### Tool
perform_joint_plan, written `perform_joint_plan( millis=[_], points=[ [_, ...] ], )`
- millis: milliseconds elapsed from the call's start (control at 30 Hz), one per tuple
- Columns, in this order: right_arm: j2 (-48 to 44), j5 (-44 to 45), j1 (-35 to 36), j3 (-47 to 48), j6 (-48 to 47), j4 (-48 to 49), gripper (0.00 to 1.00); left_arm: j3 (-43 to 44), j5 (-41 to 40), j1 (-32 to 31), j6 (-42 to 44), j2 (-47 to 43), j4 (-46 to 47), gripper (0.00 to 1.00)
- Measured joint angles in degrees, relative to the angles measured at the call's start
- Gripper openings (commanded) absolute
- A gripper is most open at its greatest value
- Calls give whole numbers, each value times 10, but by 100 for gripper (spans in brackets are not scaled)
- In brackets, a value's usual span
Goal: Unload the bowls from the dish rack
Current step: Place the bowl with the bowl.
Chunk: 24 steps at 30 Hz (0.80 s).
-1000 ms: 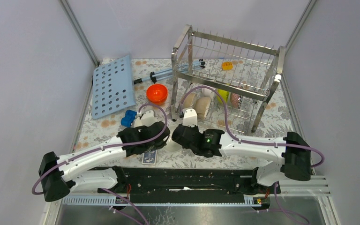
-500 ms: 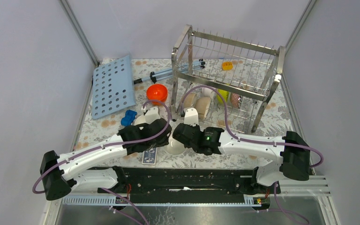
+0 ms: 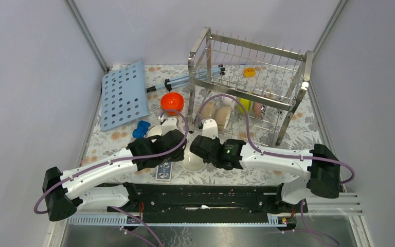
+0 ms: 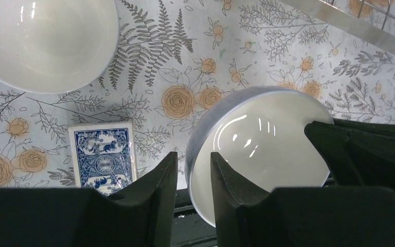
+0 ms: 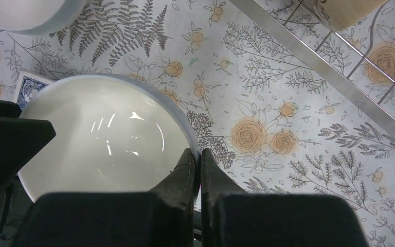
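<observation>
Currently we count two out by the near edge: free bowl (image 4: 41, 41); held bowl (image 5: 103, 149), rim clamped by right gripper (image 5: 197, 152), left gripper (image 4: 193, 157) gaping astride it.

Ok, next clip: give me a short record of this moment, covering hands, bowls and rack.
right hand: shut on the rim of the white bowl
left hand: fingers straddle another part of that rim; grip unclear
second white bowl: on the table, apart from both hands
orange bowl: on the table, left of the dish rack
tan bowls: two on edge in the rack's lower tier
card deck: flat beside the held bowl
</observation>
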Motion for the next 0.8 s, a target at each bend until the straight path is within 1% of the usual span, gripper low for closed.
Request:
perform_joint_plan(
  millis=[200,300,367,433,467,500,633,667,800],
  points=[
    [-1,0,-4,0,0,0,0,-3,22,0,13,0,1,30],
    [-2,0,-5,0,0,0,0,-7,31,0,18,0,2,21],
    [-2,0,-5,-1,0,0,0,-10,35,0,20,0,3,18],
    [-2,0,-5,-1,-1,-2,0,-14,37,0,24,0,4,13],
    [-2,0,-5,-1,-2,-2,0,-16,38,0,24,0,4,8],
    [-2,-1,-5,-1,-2,-3,0,-17,40,0,24,0,4,0],
    [-3,-2,-5,-1,-2,0,0,-17,39,2,23,0,5,0],
    [-4,-3,-5,-1,-2,0,8,-17,38,2,23,0,5,0],
    [-13,-12,-5,-6,0,7,56,-19,35,2,24,0,5,0]
  ],
)
